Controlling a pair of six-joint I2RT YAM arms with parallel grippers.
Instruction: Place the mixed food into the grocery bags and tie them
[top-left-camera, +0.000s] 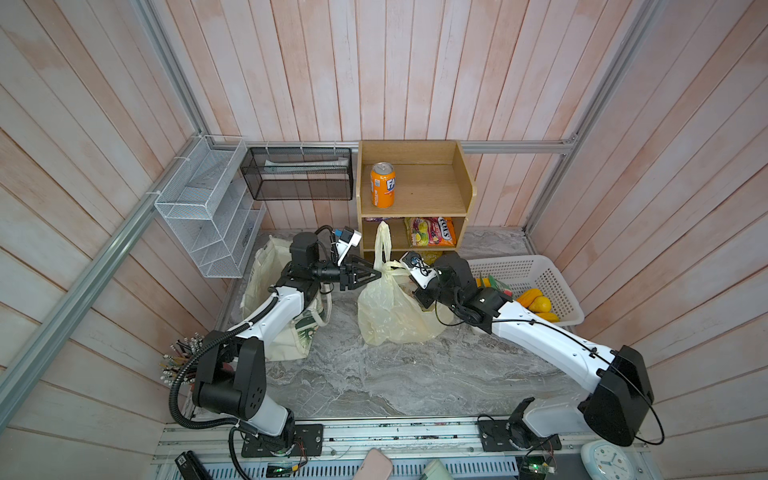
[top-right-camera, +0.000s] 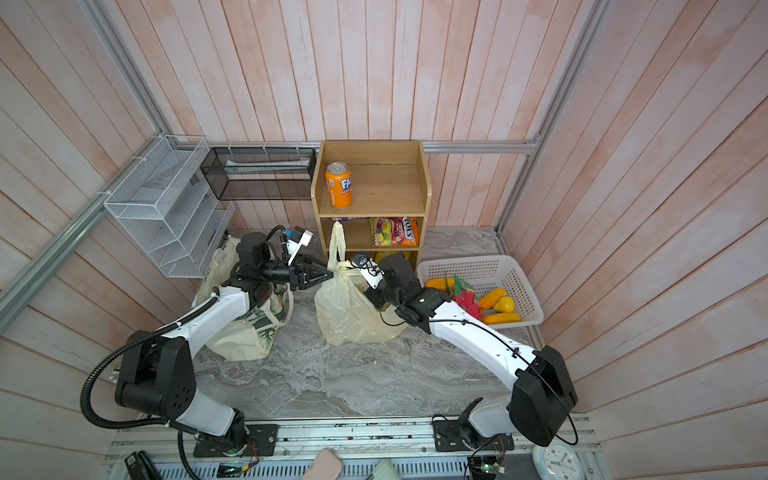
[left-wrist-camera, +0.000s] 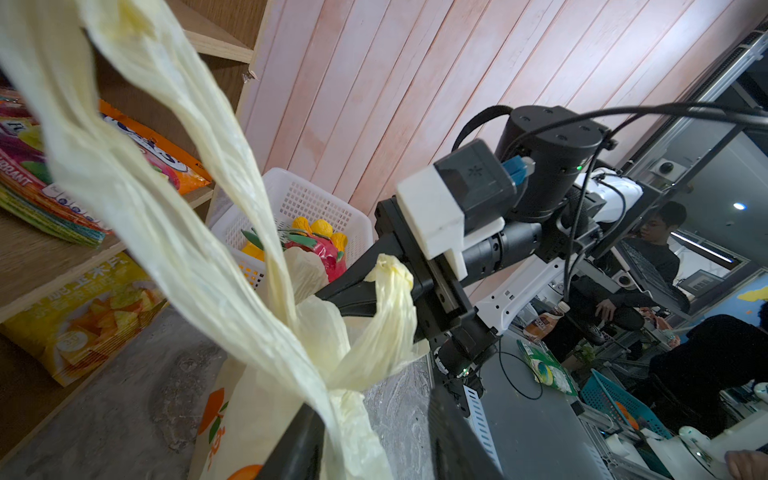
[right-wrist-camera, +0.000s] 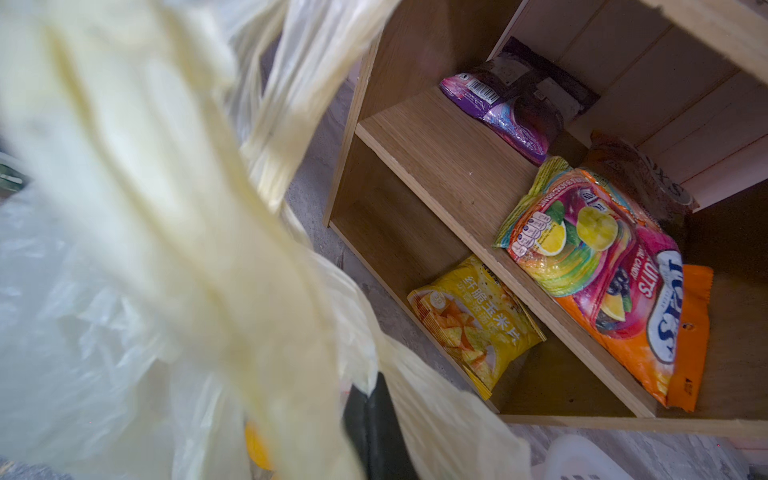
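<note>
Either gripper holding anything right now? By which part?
Right gripper is shut on the short handle loop of the plastic bag. Left gripper is open, holding nothing.

Thin, crinkled, translucent plastic bag (top-left-camera: 390, 307) with a soft sheen, matt cream cloth tote (top-left-camera: 284, 348), smooth polished grey marble-look tabletop (top-left-camera: 395, 374), matt wood-grain shelf (top-left-camera: 432, 187), glossy metal soda can (top-left-camera: 382, 185), white perforated plastic basket (top-left-camera: 536, 266), shiny crinkly candy packet (right-wrist-camera: 602, 266), white metal mesh rack (top-left-camera: 199, 195)
</note>
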